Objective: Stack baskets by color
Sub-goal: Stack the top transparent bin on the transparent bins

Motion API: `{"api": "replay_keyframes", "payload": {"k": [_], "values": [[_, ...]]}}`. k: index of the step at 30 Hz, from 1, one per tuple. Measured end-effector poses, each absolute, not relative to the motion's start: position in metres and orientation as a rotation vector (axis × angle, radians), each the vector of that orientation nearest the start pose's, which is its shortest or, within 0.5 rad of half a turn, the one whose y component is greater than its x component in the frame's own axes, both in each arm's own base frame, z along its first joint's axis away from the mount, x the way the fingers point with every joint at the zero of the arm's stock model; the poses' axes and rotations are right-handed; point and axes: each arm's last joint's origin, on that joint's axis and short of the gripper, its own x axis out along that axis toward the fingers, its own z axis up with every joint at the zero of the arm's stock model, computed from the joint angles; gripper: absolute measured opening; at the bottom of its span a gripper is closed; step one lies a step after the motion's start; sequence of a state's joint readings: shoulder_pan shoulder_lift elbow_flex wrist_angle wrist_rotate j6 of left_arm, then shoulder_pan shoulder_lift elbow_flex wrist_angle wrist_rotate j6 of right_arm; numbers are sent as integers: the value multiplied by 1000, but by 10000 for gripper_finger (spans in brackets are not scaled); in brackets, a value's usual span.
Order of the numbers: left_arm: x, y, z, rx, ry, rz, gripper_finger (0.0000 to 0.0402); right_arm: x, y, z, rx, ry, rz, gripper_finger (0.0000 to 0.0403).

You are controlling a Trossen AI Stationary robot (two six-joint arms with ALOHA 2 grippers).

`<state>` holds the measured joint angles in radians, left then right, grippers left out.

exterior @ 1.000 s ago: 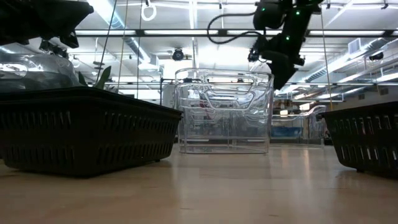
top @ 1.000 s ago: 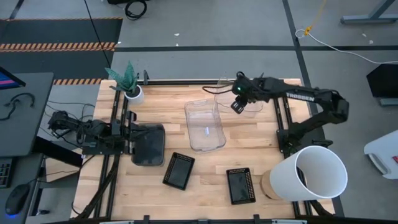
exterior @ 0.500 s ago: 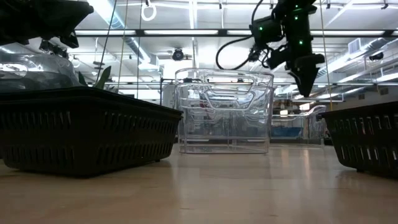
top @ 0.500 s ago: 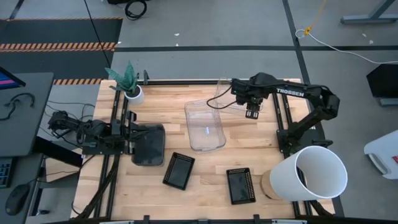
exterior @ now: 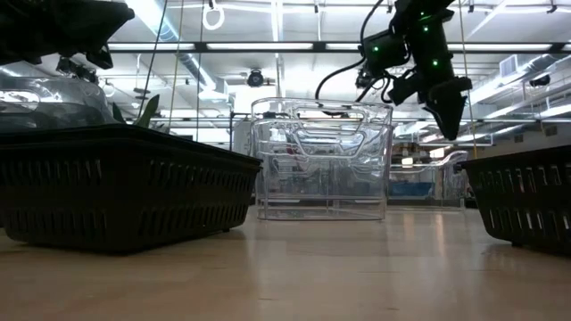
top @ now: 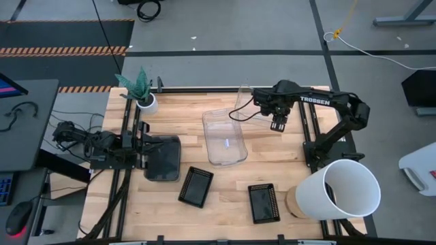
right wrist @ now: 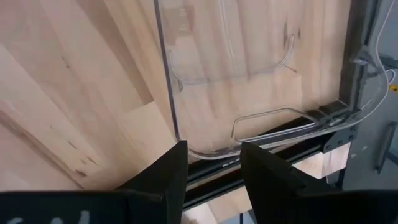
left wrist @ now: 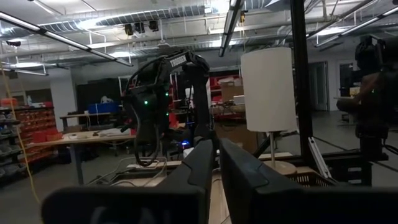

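Right gripper [top: 278,125] is hovering above the worktop [top: 225,187] near its far edge, fingers [right wrist: 268,171] standing parted w/ nothing between them. Directly beneath and just beside it, a clear basket [top: 253,109] is lying against the far rail; its rim and handle are showing past the fingers in the right wrist view [right wrist: 236,81]. A second clear basket [top: 224,136] is sitting nearer the worktop centre, to the gripper's inner side. Two black perforated baskets [top: 196,186] [top: 263,203] are resting well apart from it, toward the near edge. Left gripper [top: 139,151] is waiting at the opposite side, fingers [left wrist: 199,165] nearly together, empty, over a smoky grey basket [top: 162,157].
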<state>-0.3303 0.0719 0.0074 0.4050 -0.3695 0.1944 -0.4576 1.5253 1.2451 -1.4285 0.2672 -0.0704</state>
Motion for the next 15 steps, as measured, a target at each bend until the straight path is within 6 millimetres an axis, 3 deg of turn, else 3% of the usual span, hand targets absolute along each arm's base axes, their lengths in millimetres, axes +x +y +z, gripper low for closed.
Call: {"api": "replay_keyframes", "payload": {"k": [15], "values": [[93, -21, 198, 76, -315, 70, 40, 207, -113, 230, 51, 1843, -472, 180]]}}
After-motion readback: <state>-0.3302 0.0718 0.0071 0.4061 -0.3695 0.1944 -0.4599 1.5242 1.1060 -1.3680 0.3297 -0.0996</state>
